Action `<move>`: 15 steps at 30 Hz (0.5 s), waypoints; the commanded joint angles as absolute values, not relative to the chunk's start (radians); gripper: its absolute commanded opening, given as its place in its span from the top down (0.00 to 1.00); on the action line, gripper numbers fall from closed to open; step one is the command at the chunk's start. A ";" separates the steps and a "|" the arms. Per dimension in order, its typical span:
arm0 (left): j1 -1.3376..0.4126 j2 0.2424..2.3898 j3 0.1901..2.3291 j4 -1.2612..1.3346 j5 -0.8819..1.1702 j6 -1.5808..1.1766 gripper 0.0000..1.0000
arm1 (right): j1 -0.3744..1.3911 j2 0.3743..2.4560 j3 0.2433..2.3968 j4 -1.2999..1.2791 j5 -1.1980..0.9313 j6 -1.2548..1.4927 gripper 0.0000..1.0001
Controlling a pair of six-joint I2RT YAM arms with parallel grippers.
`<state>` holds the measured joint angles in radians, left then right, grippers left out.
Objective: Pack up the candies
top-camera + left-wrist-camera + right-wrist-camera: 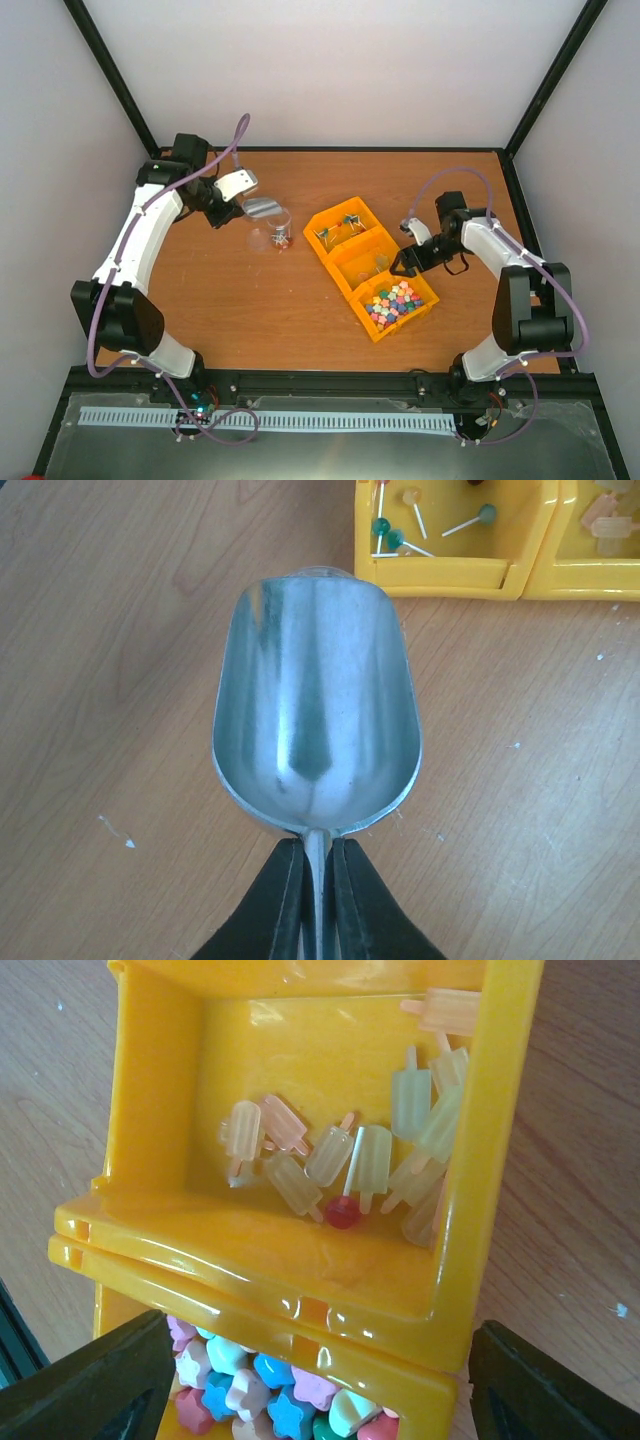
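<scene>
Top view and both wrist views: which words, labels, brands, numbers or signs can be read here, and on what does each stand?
None can be read.
The yellow bins, the metal scoop, the clear cup and the candies show no print, label or number in any view.

Between the right pincer's black fingers show pink, blue, white and green candies; beyond them a yellow bin holds pale pink, peach and mint lolly shapes and one red ball. Ahead of the black left pincer, the scoop is streaky silver, the table brown wood-grain.
</scene>
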<state>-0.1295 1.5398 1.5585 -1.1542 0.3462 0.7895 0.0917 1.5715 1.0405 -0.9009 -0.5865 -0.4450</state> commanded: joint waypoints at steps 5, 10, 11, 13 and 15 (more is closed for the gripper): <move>-0.135 1.499 1.585 -1.178 0.412 0.751 0.99 | 0.104 1.447 1.101 -0.867 -0.506 -0.611 0.07; -0.135 1.488 1.570 -1.166 0.430 0.738 0.99 | 0.150 1.380 1.102 -0.894 -0.501 -0.722 0.06; -0.135 1.484 1.567 -1.164 0.435 0.735 0.99 | 0.173 1.369 1.094 -0.895 -0.487 -0.736 0.05; -0.135 1.479 1.560 -1.161 0.444 0.730 0.99 | 0.231 1.340 1.062 -0.875 -0.449 -0.757 0.05; -0.135 1.473 1.554 -1.158 0.455 0.722 0.99 | 0.298 1.313 1.023 -0.845 -0.391 -0.774 0.05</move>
